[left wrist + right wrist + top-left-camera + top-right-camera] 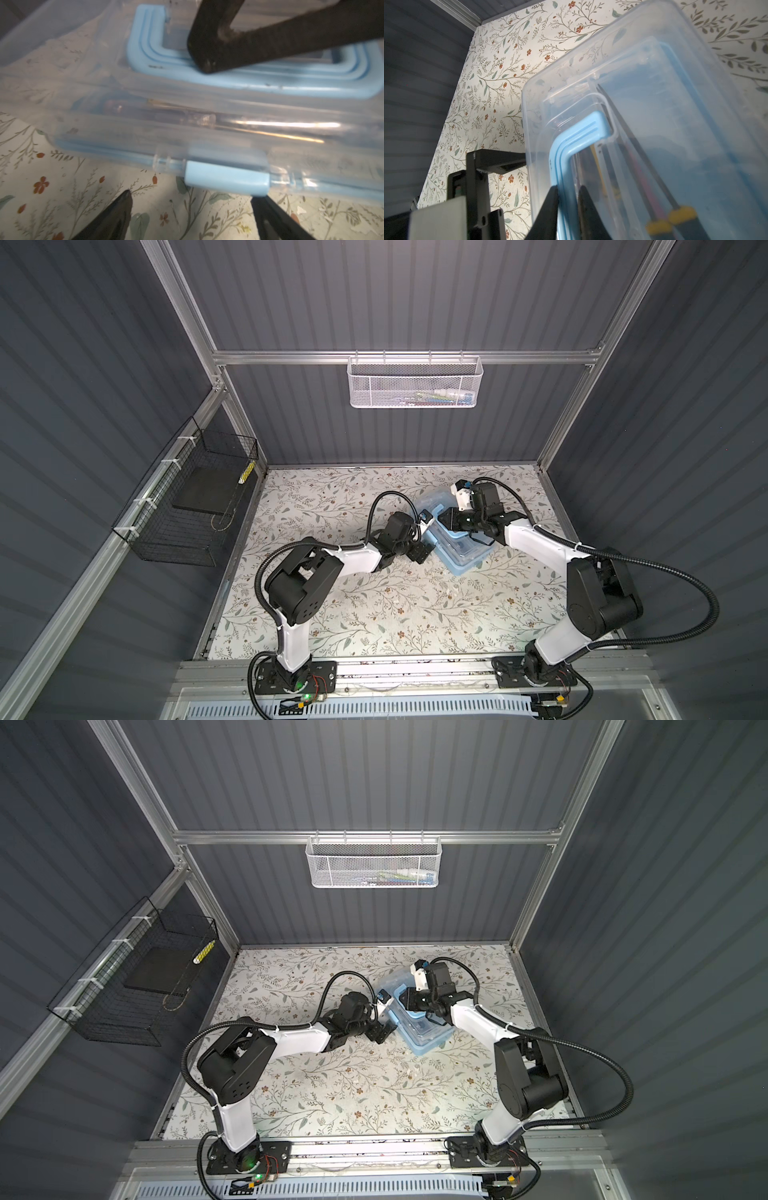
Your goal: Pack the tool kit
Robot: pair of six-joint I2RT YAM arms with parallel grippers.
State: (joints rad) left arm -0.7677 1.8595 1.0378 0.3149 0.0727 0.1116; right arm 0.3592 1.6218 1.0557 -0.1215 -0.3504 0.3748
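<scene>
The tool kit (461,558) (424,1040), a light blue box with its clear lid down, lies slantwise mid-table. Its blue handle (259,83) (577,135) lies flat on the lid. My right gripper (448,521) (566,195) has its jaws close on either side of the handle bar, touching it. My left gripper (420,553) (193,200) is open at the box's near-left side. Its fingertips (125,204) stand wide apart on either side of the blue latch (226,180), not touching it. Screwdrivers (681,216) with yellow-and-black handles show through the lid.
A white mesh basket (413,381) hangs on the back wall with items inside. A black wire basket (187,506) hangs on the left wall. The floral table (374,614) lies beneath.
</scene>
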